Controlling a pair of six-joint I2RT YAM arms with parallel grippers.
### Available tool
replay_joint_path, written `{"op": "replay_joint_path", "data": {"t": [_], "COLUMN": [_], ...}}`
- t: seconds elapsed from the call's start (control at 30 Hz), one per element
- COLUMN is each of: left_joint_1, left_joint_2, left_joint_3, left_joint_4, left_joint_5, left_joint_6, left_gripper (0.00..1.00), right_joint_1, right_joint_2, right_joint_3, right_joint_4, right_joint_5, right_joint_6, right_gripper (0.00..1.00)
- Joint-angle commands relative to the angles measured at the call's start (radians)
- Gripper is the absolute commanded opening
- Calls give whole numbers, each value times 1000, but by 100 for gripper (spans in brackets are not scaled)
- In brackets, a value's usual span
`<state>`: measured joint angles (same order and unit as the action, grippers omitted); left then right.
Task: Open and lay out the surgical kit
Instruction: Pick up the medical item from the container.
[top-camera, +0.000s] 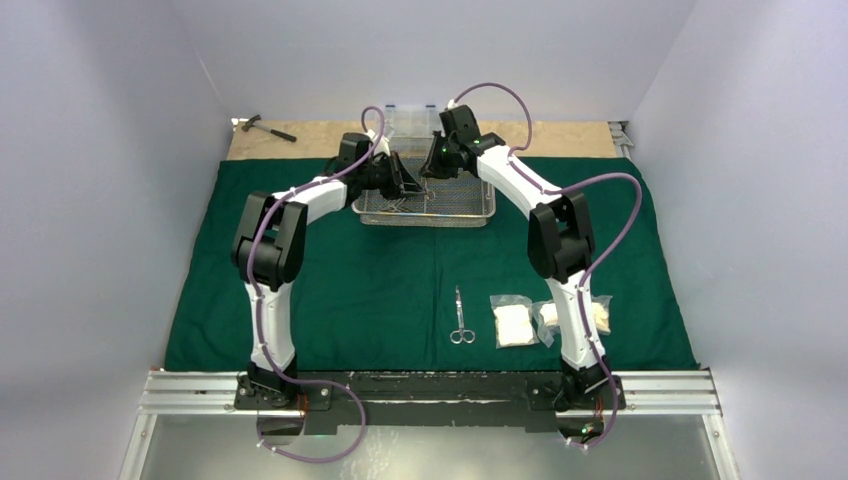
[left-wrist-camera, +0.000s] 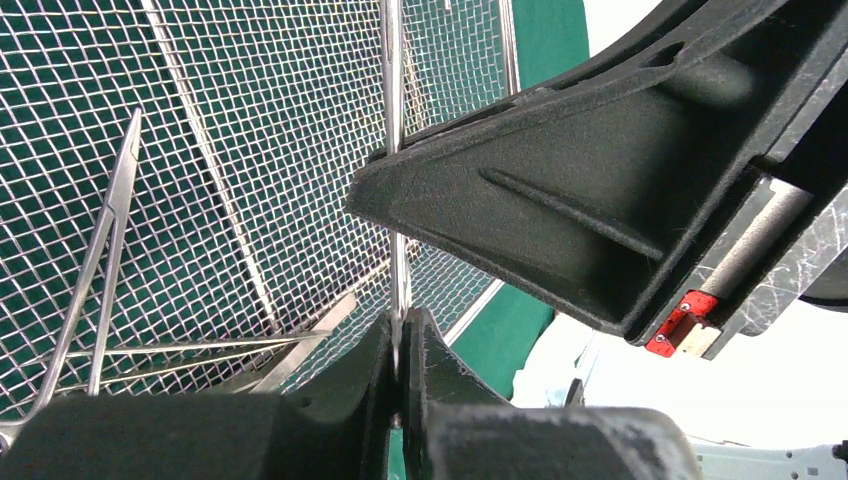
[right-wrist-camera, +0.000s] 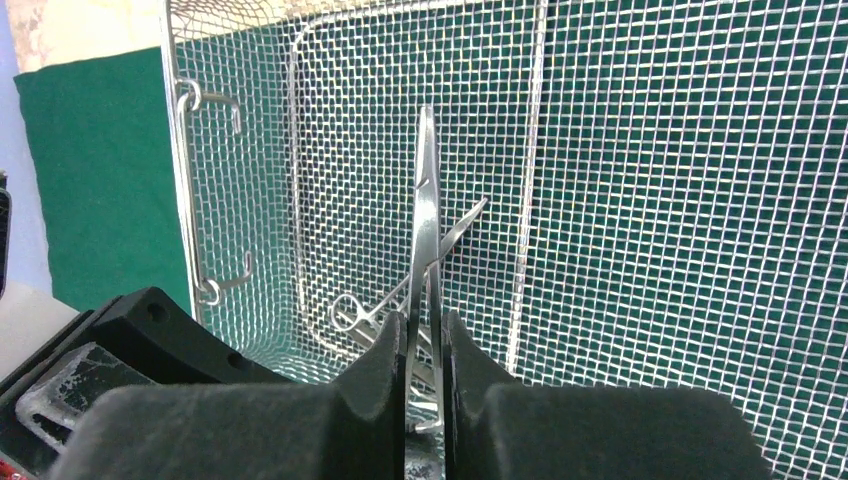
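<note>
Nearest, an aluminium rail (top-camera: 680, 390) carries both arm bases; white walls (top-camera: 90, 150) enclose the table, where the dark green cloth (top-camera: 380, 290) lies spread, with scissors (top-camera: 460, 320) and three gauze packets (top-camera: 513, 323) near the right arm, which partly hides the packets. Farther back, over the wire-mesh tray (top-camera: 470, 212), the left gripper (left-wrist-camera: 398, 335) is pinched tight on a slim steel instrument and the right gripper (right-wrist-camera: 425, 330), nearly closed, clamps the same instrument (right-wrist-camera: 427, 200) above the mesh floor. Beyond, a clear plastic box (top-camera: 408, 120) and a hammer (top-camera: 265, 127) rest on bare wood (top-camera: 560, 135).
</note>
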<state>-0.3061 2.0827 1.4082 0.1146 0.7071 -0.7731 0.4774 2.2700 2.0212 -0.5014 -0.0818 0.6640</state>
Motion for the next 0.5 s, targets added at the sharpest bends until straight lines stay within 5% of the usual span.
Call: {"op": "replay_joint_path", "data": {"t": [0.0, 0.07, 0.23, 0.47], "left_joint_1": [-5, -4, -4, -4], "left_joint_2": [-68, -74, -137, -333], "left_joint_3": [-7, -4, 30, -6], "left_joint_4": [61, 42, -126, -371], "left_joint_5": [26, 17, -76, -230], "left_joint_6": [-5, 1, 99, 258], "left_gripper": [0, 5, 53, 70], "right_joint_1": [5, 6, 14, 40], "right_joint_2": [-63, -77, -128, -287], "right_joint_3": [5, -1, -4, -138], "right_joint_4": [14, 19, -19, -123], "right_joint_5": [-1, 13, 76, 136], "right_joint_6": [-8, -10, -20, -53], "right_gripper": [3, 0, 0, 0]}}
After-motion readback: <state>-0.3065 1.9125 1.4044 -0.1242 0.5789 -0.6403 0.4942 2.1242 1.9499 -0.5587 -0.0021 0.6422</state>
